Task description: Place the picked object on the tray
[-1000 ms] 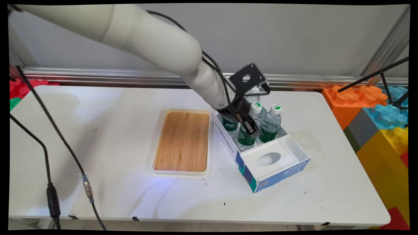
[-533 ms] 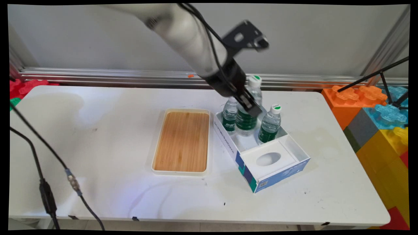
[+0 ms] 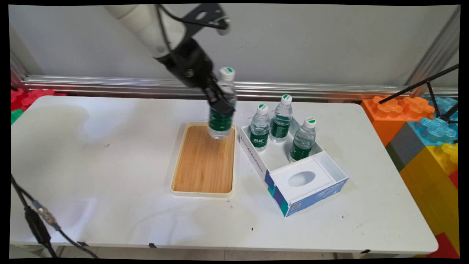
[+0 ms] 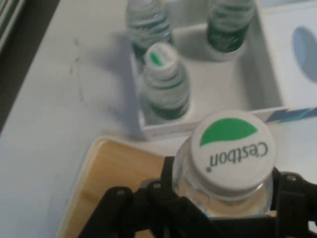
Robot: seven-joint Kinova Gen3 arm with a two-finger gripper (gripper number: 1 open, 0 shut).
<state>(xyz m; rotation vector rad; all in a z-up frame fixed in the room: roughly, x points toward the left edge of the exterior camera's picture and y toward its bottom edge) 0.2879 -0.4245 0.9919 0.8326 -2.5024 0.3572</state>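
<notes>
gripper (image 3: 220, 101) clamped on water bottle (image 3: 221, 121), held upright above wooden tray (image 3: 203, 165) far end; box (image 3: 293, 176) with three bottles just right of tray.

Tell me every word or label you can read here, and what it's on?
"Cestbon": on the white cap of the bottle in the gripper, beside a green leaf mark.
Green bottle labels: white print, too small to read.
Box side: blue lettering and a small square code, too small to read.
</notes>
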